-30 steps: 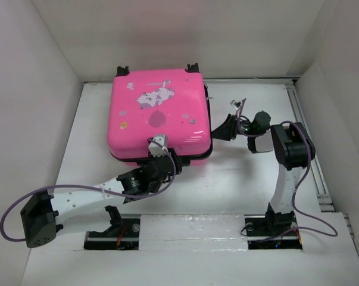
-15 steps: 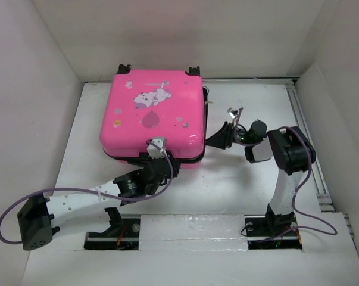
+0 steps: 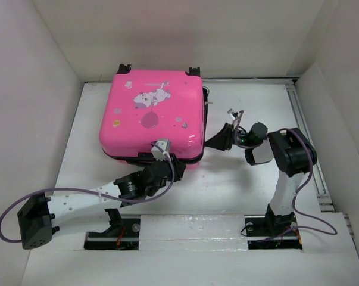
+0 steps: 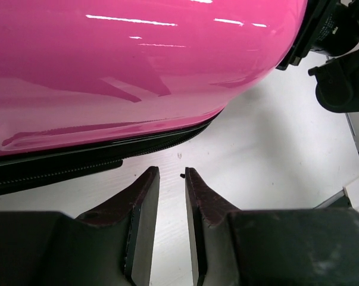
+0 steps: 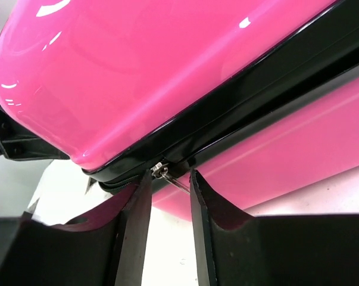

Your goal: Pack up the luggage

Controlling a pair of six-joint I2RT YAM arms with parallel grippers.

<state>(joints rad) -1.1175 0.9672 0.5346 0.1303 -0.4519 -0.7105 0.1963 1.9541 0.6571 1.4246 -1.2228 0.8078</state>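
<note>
Your luggage (image 3: 149, 116) lies closed and flat on the counter (image 3: 239, 190), just ahead of the left claw (image 4: 170, 173) and above its tips. That claw's fingers stand at a narrow gap with nothing between them. Your right claw (image 5: 169, 174), also narrow, has the zipper pull (image 5: 162, 171) between its fingertips at the black seam. Whether it pinches the pull, you cannot tell.
</note>
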